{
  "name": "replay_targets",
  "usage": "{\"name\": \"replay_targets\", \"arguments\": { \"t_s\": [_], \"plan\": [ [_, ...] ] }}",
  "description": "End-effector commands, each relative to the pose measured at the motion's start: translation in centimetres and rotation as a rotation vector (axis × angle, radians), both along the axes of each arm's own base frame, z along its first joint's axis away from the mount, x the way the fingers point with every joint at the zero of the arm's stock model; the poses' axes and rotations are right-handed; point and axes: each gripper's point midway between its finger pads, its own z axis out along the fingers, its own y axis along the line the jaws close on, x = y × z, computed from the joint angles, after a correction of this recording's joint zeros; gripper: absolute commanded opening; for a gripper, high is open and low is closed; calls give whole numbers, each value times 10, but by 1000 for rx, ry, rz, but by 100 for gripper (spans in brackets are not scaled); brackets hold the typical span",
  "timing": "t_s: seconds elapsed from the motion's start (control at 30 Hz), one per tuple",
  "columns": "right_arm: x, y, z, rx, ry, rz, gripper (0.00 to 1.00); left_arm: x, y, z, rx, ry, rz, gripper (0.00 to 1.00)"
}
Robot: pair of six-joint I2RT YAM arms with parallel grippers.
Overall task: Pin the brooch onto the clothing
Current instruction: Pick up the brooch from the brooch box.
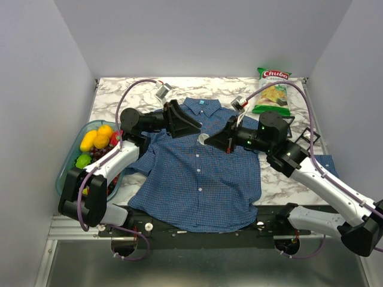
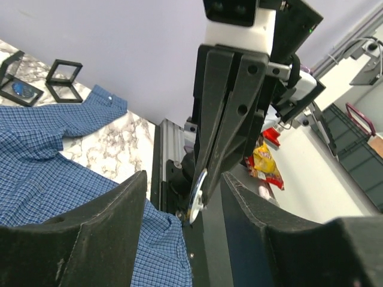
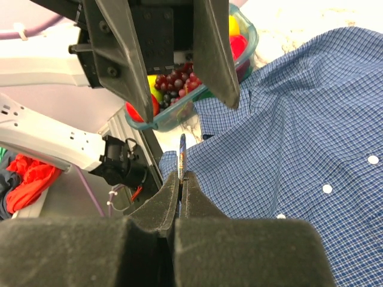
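A blue checked shirt lies spread over the marble table, its collar and light-blue label toward the far side. The left gripper reaches in from the left above the shirt's chest, near the collar. The right gripper comes in from the right with a small round silvery brooch at its tips, just beside the left gripper. A teal bin of fruit sits at the table's left edge. A green chip bag lies at the far right.
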Motion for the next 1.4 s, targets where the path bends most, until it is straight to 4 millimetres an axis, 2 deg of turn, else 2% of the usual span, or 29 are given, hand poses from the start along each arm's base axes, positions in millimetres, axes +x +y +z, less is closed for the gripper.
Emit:
{"name": "replay_targets", "arguments": {
  "t_s": [0.0, 0.07, 0.17, 0.27, 0.47, 0.57, 0.6, 0.67, 0.7, 0.73, 0.9, 1.0, 1.03, 1.1, 1.13, 1.17, 1.2, 1.23, 1.37],
  "plan": [
    [-3, -9, 21, 54, -46, -12, 1, -17, -5, 3, 23, -78, -67, 62],
    [-3, -12, 25, 62, -56, -22, 1, -19, -8, -1, 36, -64, -79, 62],
    [-3, -13, 28, 70, -61, -25, 1, -22, -11, -2, 43, -73, -93, 56],
    [-3, -12, 25, 66, -50, -19, 1, -26, -13, -2, 42, -79, -103, 44],
    [-1, -9, 12, 47, -22, -15, 1, -30, -19, -4, 38, -70, -112, 41],
    [0, -10, 7, 39, -13, -26, 1, -32, -22, -5, 38, -64, -122, 30],
    [1, -10, 7, 39, -16, -29, 1, -32, -23, -7, 40, -60, -124, 23],
    [2, -11, 6, 35, -15, -35, 1, -33, -23, -6, 40, -61, -127, 15],
    [3, -12, 6, 36, -16, -43, 1, -33, -23, -6, 40, -61, -128, 5],
    [4, -12, 3, 31, -12, -47, 1, -33, -23, -7, 41, -62, -128, 1],
    [9, -16, -3, 22, 3, -79, 1, -31, -24, -8, 44, -56, -129, 0],
    [11, -21, -5, 5, 21, -96, 11, -29, -25, -11, 60, -48, -130, 0],
    [14, -24, -5, -3, 21, -113, 31, -24, -26, -23, 101, -24, -115, 0],
    [15, -30, -6, -29, 38, -138, 45, -13, -30, -28, 153, -27, -79, 0],
    [17, -34, -5, -37, 28, -158, 56, -10, -28, -49, 243, 91, -66, 0],
    [16, -37, -8, -59, 37, -165, 61, 2, -29, -59, 289, 5, -7, 0],
    [16, -39, -5, -64, 29, -172, 63, 7, -29, -55, 318, -13, 13, 0],
    [18, -42, -7, -81, 23, -189, 66, 5, -26, -70, 382, 50, 13, 0],
    [20, -46, -17, -122, 34, -205, 67, 7, -26, -72, 404, 30, 15, 0]
  ]
}}
